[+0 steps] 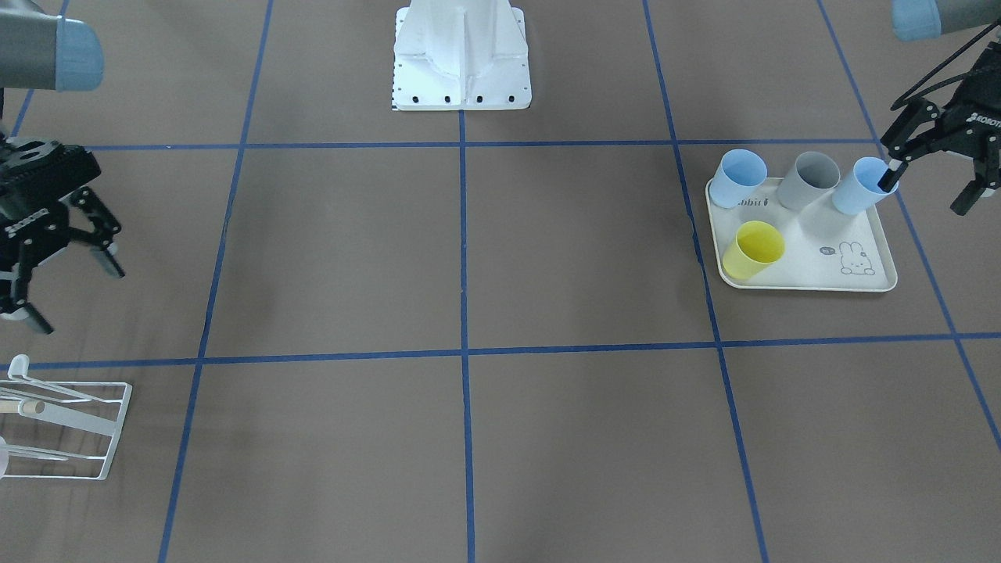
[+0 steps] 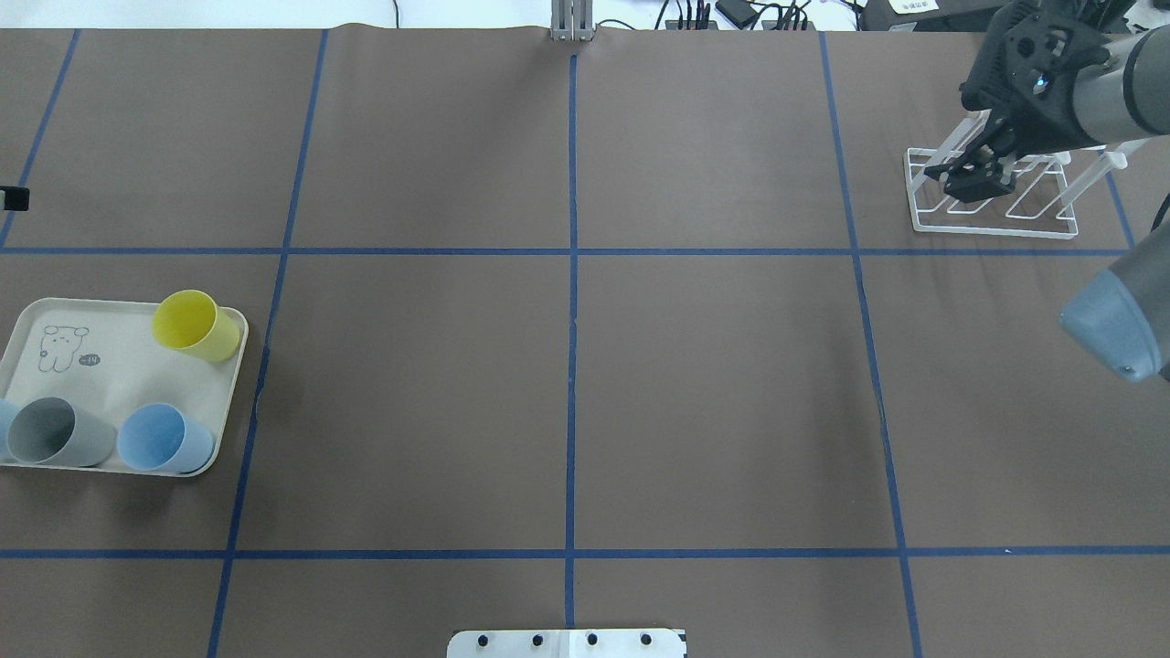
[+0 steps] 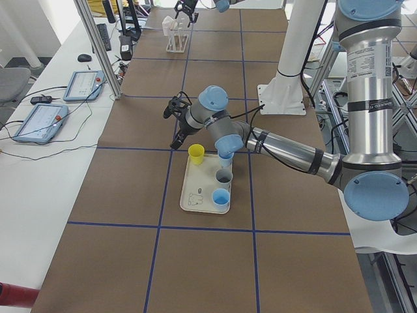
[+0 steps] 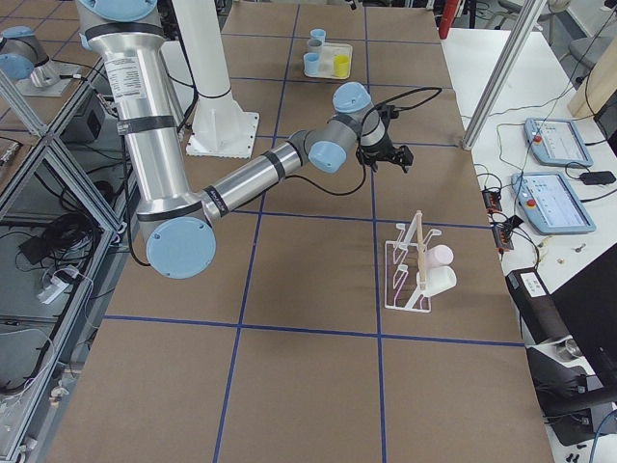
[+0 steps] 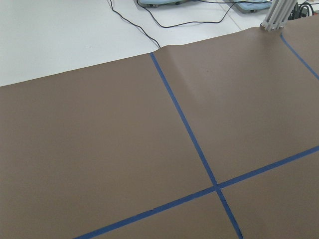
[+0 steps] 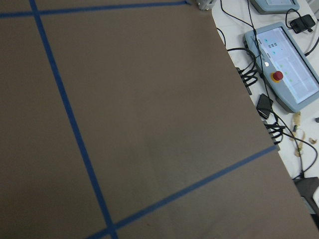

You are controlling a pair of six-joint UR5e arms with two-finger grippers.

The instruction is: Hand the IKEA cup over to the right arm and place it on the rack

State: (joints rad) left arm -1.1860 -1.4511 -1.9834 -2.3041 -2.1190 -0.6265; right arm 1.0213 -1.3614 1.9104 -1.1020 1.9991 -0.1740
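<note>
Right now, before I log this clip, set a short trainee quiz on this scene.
1. How many plastic cups stand on the cream rabbit-print tray?
2. True or false: the left gripper is shut on a cup.
3. Fill in: the cup nearest that black two-finger gripper is coloured ____.
Key: 1 four; 2 false, it is open; 3 light blue cup.
</note>
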